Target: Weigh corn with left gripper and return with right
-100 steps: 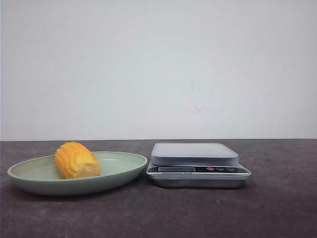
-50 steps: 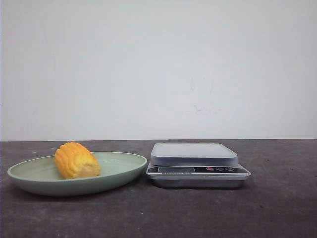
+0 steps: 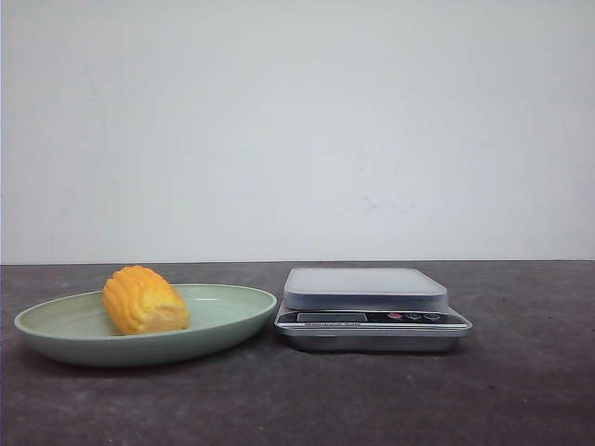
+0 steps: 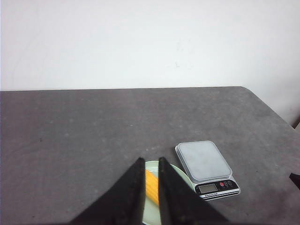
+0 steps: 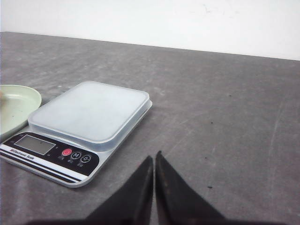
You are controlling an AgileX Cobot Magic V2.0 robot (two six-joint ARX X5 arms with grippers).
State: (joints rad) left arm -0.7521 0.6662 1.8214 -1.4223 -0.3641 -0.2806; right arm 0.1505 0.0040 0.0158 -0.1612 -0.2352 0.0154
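corn [image 3: 144,300] lying on its side in the pale green plate [image 3: 223,325], left of the scale [image 3: 372,311]; plate rim and scale base just about touching. scale platform bare, nothing weighed yet.

left gripper [image 4: 150,161] sits high above the plate, fingers nearly together with a thin slit between them, nothing in them. corn shows through that slit in the left wrist view. right gripper [image 5: 154,159] hangs over bare table beside the scale, fingertips pressed together, nothing held.

risks from here (my read, not observed):
- left fingers are too narrow for the cob as they stand. if they descend without spreading they'll hit the top of it and shove it around the plate.
- cob is round and stubby, plate is shallow. an off-centre pinch could roll it out over the rim.
- plate so close to the scale: a nudge to the plate could bump the scale and throw the reading off.
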